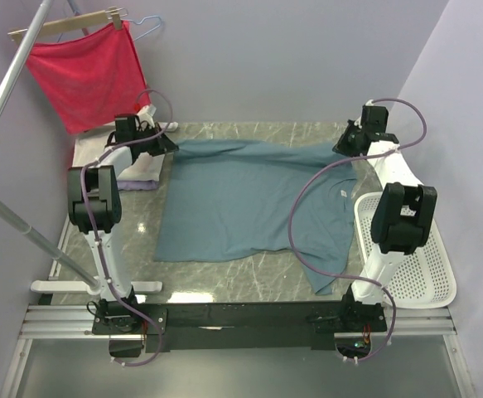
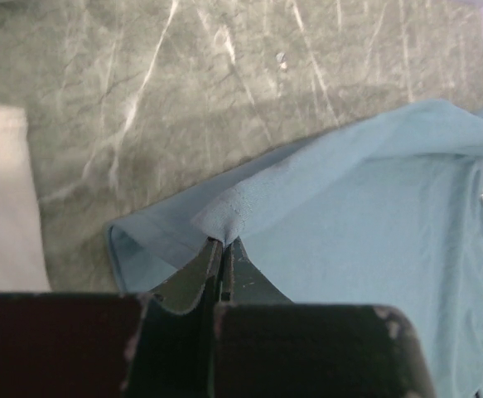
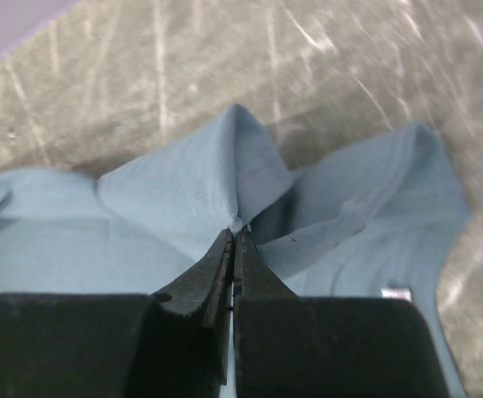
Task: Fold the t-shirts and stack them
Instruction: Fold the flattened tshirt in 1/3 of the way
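Teal t-shirt (image 1: pixel 241 207) far edge pinched by left gripper (image 2: pixel 222 242) and right gripper (image 3: pixel 234 230); carry both corners nearward level, fabric taut

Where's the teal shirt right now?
Top view: the teal t-shirt lies spread mid-table, its far corners pinched by the left gripper and right gripper, with the white basket at its right.

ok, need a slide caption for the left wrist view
Left pincer shut on a pinched fold of the teal t-shirt lying on the marble table.
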`<state>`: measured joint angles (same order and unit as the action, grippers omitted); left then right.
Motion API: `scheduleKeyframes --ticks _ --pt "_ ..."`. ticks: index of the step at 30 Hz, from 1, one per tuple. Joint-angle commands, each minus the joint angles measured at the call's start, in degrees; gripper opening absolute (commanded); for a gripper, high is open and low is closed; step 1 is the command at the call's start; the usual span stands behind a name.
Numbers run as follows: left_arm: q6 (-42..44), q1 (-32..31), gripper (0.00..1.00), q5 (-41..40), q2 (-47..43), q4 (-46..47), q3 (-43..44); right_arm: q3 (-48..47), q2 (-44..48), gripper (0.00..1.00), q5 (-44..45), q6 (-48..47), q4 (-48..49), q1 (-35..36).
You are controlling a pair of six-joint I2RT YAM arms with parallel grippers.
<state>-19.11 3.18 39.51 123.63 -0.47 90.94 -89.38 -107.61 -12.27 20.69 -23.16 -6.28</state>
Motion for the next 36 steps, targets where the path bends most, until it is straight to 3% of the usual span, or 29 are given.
scheduleKeyframes --ticks 1,9,17,21,24,27,32,36 --pt "4.17 0.95 0.01 -3.38 -5.24 -2.08 -4.35 3.07 3.73 0.00 7.42 0.66 -0.66 -0.13" --pt "3.03 6.13 0.01 -3.83 -6.21 0.03 -8.76 3.43 1.62 0.00 13.16 2.51 -1.45 -0.92" --pt "-0.48 6.31 0.01 4.08 3.18 -1.20 7.49 -15.80 -13.05 0.00 0.24 3.39 -5.04 -2.59" --pt "3.81 6.49 0.01 5.76 9.60 -12.33 20.73 -27.40 -20.43 0.00 -5.12 0.51 -10.58 -3.73" --pt "4.96 7.10 0.01 6.46 11.01 -14.30 20.78 -32.34 -22.90 0.00 -5.83 -1.69 -13.14 -4.70" --pt "4.70 7.45 0.01 8.48 9.18 -12.19 17.62 -30.34 -21.07 0.00 -7.67 -2.49 -12.62 -5.49" --pt "6.98 7.28 0.01 11.38 7.59 -15.33 16.12 -18.74 -12.46 0.00 -8.03 -3.11 -9.54 -5.49" --pt "8.83 7.28 0.01 11.91 2.51 -15.09 9.99 -10.12 -6.30 0.00 -7.25 -2.23 -8.13 -5.41"
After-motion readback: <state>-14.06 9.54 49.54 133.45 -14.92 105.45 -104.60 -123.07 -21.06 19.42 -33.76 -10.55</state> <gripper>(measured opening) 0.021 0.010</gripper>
